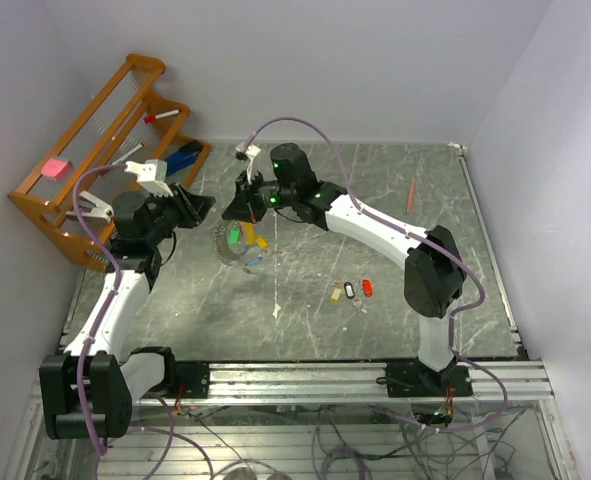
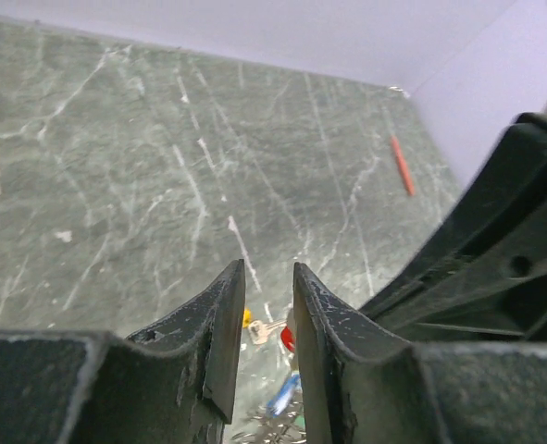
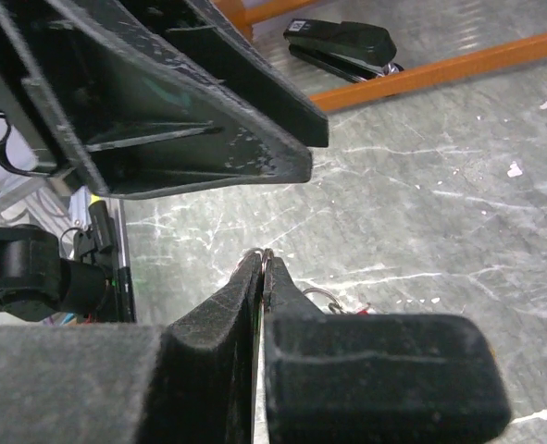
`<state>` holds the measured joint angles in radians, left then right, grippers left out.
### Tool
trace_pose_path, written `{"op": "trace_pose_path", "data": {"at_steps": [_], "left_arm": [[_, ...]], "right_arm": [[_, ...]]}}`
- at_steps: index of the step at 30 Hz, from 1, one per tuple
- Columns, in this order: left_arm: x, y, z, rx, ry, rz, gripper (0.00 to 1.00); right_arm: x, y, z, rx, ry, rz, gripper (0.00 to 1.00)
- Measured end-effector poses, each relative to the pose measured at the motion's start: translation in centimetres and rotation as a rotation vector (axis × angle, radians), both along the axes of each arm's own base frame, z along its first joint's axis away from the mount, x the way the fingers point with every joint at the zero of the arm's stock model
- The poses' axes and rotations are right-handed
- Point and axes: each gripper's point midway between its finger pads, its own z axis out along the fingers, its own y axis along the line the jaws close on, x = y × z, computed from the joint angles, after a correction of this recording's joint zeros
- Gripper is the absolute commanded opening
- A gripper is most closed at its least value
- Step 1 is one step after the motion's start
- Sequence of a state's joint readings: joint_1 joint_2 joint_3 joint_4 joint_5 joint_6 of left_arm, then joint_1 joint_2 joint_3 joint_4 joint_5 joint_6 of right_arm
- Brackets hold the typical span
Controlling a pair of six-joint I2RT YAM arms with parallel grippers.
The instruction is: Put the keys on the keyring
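Note:
My right gripper point(image 1: 243, 203) is shut on the thin metal keyring point(image 3: 267, 252), which pokes out edge-on between its fingertips point(image 3: 296, 291). In the top view a bunch hangs under it on the silvery keyring point(image 1: 237, 246), with a green tag point(image 1: 233, 236), a yellow tag point(image 1: 249, 232) and a blue tag point(image 1: 254, 260). Three loose keys lie mid-table: yellow point(image 1: 335, 294), black-and-white point(image 1: 350, 290), red point(image 1: 366, 288). My left gripper point(image 1: 205, 204) is just left of the right one, its jaws a narrow gap apart and empty point(image 2: 268, 273). Below it the bunch's tags show point(image 2: 283, 392).
An orange wooden rack point(image 1: 95, 140) stands at the back left with a black stapler point(image 3: 342, 42), a pink pad point(image 1: 55, 168) and a marker. A red pen point(image 1: 411, 195) lies at the back right and also shows in the left wrist view point(image 2: 402, 165). White walls close off the back and right.

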<state>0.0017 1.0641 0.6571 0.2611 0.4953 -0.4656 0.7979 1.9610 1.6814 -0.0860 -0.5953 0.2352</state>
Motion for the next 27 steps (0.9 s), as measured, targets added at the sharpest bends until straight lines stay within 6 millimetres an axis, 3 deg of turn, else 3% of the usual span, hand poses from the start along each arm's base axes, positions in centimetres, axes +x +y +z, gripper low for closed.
{"op": "trace_pose_path", "data": {"at_steps": [6, 15, 27], "left_arm": [[-1.1, -2.6, 2.0, -0.022, -0.046, -0.142, 0.47], [-2.0, -3.6, 3.3, 0.032, -0.077, -0.24, 0.65], [-3.3, -3.1, 1.2, 0.113, -0.018, -0.262, 0.76]], "right_arm": [[0.4, 0.0, 0.1, 0.003, -0.004, -0.024, 0.0], [1.0, -0.1, -0.1, -0.006, -0.011, -0.058, 0.0], [1.8, -1.5, 1.5, -0.026, -0.058, -0.129, 0.0]]}}
